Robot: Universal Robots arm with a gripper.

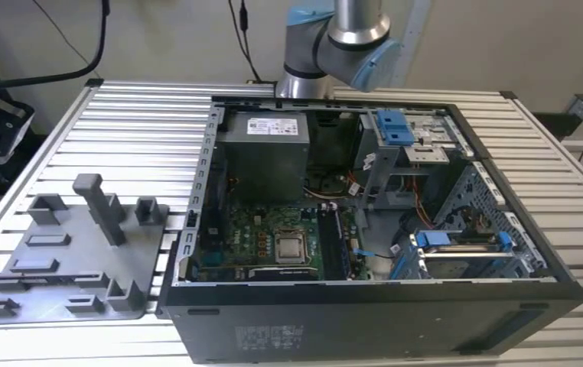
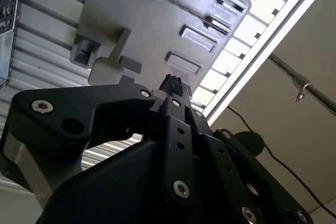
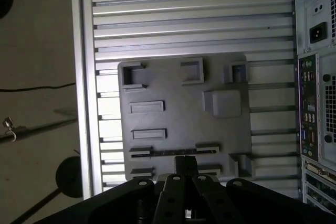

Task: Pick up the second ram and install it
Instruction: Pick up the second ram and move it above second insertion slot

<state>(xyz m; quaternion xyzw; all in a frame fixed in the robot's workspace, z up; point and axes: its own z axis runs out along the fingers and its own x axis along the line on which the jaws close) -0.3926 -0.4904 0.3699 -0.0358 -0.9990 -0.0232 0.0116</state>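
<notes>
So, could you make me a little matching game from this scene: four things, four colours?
Things:
1 tray
2 motherboard
3 case
4 clips

Colours:
a blue
b black
c grey
d green

Pairs: 1-c; 2-d; 3-b; 4-a

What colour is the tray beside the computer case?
The tray is grey; best in the exterior view.
</notes>
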